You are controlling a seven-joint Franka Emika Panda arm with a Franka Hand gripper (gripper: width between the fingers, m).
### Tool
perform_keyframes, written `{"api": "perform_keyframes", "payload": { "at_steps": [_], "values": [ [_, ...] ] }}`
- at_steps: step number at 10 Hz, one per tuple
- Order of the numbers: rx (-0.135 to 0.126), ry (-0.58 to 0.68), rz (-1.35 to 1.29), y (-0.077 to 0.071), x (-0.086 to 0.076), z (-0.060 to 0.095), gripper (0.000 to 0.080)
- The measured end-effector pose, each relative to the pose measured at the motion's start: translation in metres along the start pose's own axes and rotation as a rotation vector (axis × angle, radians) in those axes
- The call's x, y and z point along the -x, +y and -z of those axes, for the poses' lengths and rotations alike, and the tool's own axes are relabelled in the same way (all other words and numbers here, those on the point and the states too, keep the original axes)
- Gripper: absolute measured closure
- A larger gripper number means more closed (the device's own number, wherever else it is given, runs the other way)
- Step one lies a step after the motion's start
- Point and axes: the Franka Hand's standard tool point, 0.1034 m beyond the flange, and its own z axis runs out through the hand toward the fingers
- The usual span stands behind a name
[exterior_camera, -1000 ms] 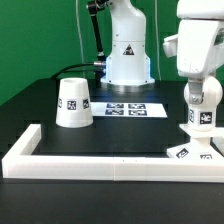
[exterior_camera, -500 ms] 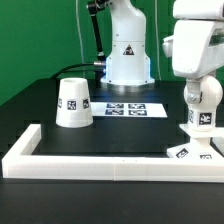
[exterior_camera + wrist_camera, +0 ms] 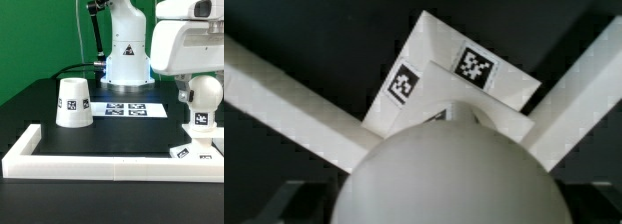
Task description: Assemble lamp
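Observation:
The white ball-shaped bulb (image 3: 205,97) stands upright with its tagged stem down on the flat square base (image 3: 192,151), at the exterior view's right, in the corner of the white border. My gripper (image 3: 199,83) comes down on the ball from above and is shut on it. In the wrist view the bulb (image 3: 446,175) fills the space between my jaws, and the base (image 3: 452,82) with two tags lies beyond it. The cone-shaped shade (image 3: 74,103) stands alone at the exterior view's left, wide end down, far from my gripper.
The long white bar-shaped border (image 3: 100,161) runs along the front and turns back at the left (image 3: 24,142). The marker board (image 3: 132,108) lies in the middle in front of the robot's pedestal (image 3: 127,62).
My hand and wrist have turned in place and now look larger above the bulb. The bulb stays in about the same place on the base. The shade has not moved.

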Motion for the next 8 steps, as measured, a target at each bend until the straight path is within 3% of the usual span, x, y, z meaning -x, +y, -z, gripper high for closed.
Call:
{"api": "perform_keyframes", "payload": {
  "at_steps": [4, 8],
  "values": [
    [-0.010, 0.002, -0.406, -0.0023, -0.0010, 0.0001, 0.0220],
    [-0.013, 0.003, -0.651, -0.0054, -0.0026, 0.0002, 0.0220]
  ]
}}
